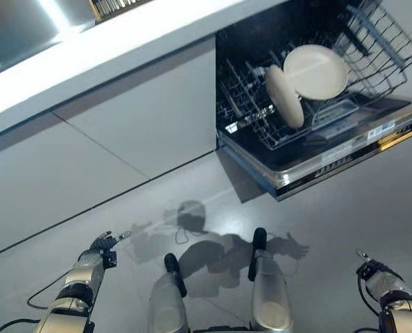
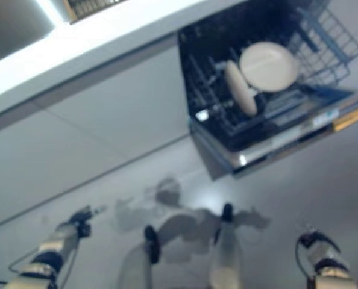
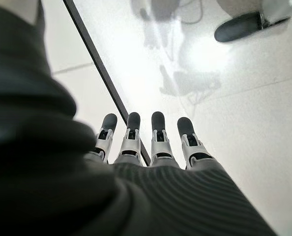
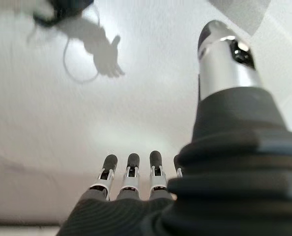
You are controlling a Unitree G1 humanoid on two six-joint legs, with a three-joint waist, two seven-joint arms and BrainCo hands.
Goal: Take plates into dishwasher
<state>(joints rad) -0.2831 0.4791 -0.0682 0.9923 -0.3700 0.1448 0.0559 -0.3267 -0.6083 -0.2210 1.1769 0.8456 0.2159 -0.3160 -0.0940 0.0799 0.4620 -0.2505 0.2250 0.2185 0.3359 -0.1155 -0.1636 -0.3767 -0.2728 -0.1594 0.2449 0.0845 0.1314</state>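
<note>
Two cream plates stand in the lower rack [image 1: 261,118] of the open dishwasher at the upper right: a round plate [image 1: 315,71] facing me and a second plate [image 1: 284,97] edge-on just left of it. My left hand [image 1: 102,244] hangs low at the lower left, fingers [image 3: 132,132] straight and empty over the floor. My right hand [image 1: 376,272] hangs at the lower right, fingers [image 4: 131,169] straight, holding nothing. Both hands are far from the dishwasher.
The dishwasher door [image 1: 345,156] lies folded down and juts out over the grey floor. White cabinet fronts [image 1: 123,139] run along the left under a pale countertop [image 1: 123,35]. A dark gap at the foot of the cabinets runs beyond my left hand.
</note>
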